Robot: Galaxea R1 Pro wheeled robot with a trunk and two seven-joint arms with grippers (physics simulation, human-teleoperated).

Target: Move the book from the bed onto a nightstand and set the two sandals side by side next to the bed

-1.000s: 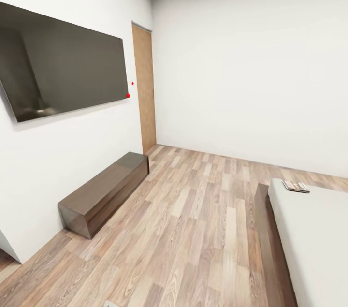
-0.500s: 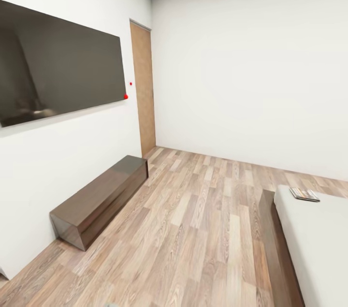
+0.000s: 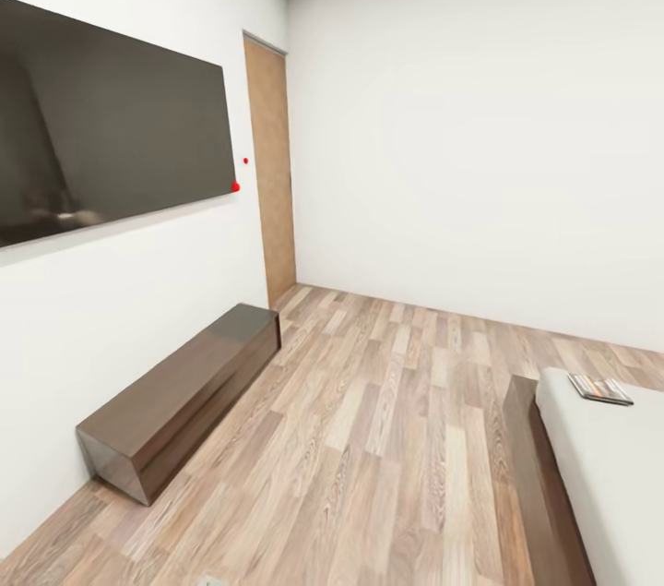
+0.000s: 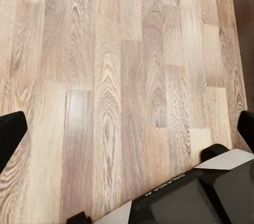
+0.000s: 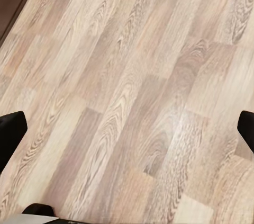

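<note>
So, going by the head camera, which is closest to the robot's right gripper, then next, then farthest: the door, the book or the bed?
1. The bed, low on the right, beside the robot and nearest the right gripper.
2. The book, on the bed's far corner.
3. The door, in the far left corner.

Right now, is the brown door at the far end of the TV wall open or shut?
Shut: the door sits flush in the white wall, with no gap showing.
</note>
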